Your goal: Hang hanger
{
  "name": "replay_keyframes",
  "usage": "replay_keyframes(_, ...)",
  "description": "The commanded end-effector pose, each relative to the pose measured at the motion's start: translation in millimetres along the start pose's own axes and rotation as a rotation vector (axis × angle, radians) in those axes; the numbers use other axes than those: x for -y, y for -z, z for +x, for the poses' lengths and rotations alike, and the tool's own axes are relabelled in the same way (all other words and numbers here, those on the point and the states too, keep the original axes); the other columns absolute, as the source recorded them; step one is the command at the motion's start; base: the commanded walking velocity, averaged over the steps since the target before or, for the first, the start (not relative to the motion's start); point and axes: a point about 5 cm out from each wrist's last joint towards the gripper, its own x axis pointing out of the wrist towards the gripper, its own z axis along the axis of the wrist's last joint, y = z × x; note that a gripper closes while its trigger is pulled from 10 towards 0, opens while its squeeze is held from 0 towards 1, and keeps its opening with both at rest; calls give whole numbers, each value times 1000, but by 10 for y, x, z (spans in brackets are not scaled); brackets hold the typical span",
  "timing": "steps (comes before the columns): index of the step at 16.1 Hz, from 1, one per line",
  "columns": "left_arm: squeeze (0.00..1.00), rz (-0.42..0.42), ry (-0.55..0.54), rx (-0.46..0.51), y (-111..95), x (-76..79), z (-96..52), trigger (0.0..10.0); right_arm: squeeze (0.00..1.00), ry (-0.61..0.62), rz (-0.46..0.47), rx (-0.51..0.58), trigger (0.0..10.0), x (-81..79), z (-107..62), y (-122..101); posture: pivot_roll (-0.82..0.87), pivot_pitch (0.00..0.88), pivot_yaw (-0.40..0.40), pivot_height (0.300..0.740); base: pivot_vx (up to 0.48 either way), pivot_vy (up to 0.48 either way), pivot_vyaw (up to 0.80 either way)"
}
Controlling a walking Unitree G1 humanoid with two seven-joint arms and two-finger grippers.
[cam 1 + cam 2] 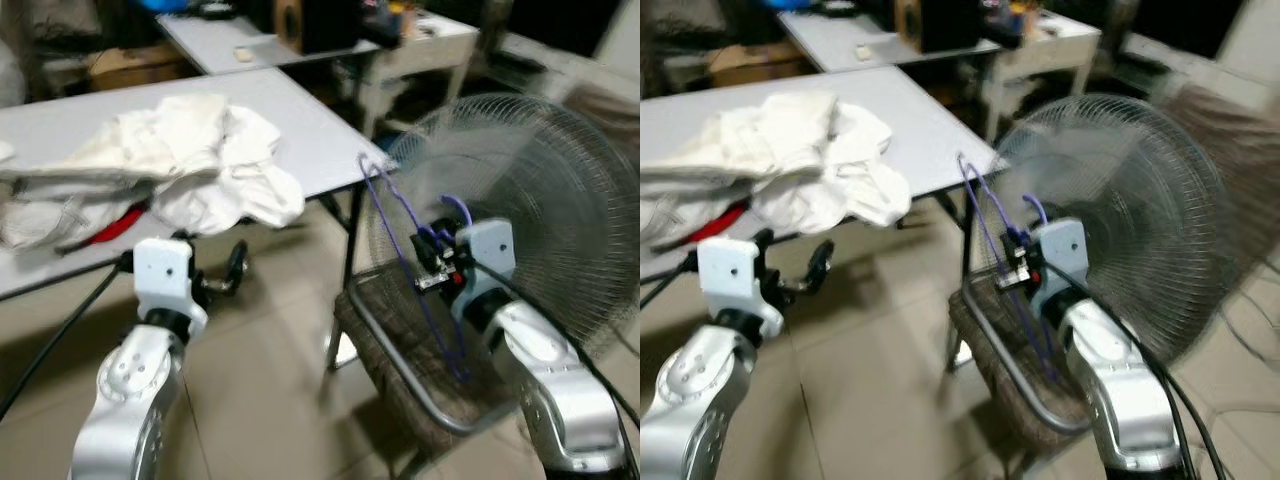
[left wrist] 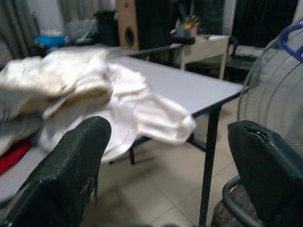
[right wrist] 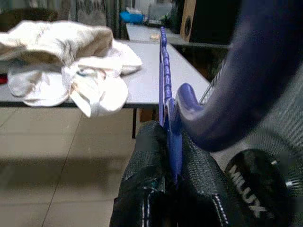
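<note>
My right gripper (image 1: pixel 432 262) clamps its jaws on the purple hanger (image 1: pixel 410 265) before the fan (image 1: pixel 540 200); my left gripper (image 2: pixel 170 175) gapes wide near the counter (image 1: pixel 320 140).

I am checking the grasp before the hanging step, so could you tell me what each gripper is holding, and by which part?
The right gripper is shut on the purple hanger, pinching it near the base of its hook. The left gripper is open and holds nothing.

Glossy purple plastic hanger (image 3: pixel 166 94); crumpled white cloth (image 1: pixel 190 160); wire-mesh fan guard (image 1: pixel 520 200).
</note>
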Motion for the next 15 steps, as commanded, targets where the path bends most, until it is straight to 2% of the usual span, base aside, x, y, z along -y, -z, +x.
replay_keyframes(1, 373, -5, -4, 22, -32, 6, 22, 10000, 0, -9, -12, 30, 10000, 15, 13, -77, -111, 0, -17, 740, 382, 0, 0)
replay_keyframes(6, 380, 1, -43, 28, -39, -94, 34, 10000, 0, -85, -21, 27, 10000, -87, 46, -84, -110, 0, -20, 740, 386, 0, 0)
replay_keyframes(11, 388, 13, -47, 32, -44, -122, 38, 10000, 0, -90, 46, 20, 10000, -76, 81, -81, -110, 0, -20, 740, 392, 0, 0)
replay_keyframes(12, 388, 13, -52, 34, -47, -139, 41, 10000, 0, -99, 40, 33, 10000, -83, 83, -96, -111, 0, -20, 740, 398, 0, 0)
replay_keyframes(13, 396, 15, -49, 37, -53, -142, 50, 10000, 0, -128, -29, 28, 10000, -114, 89, -101, -111, 0, -18, 740, 412, 0, 431)
replay_keyframes(15, 396, 24, -41, 38, -60, -139, 48, 10000, 0, -151, -46, 29, 10000, -150, 101, -101, -109, 0, -17, 740, 424, 0, 800)
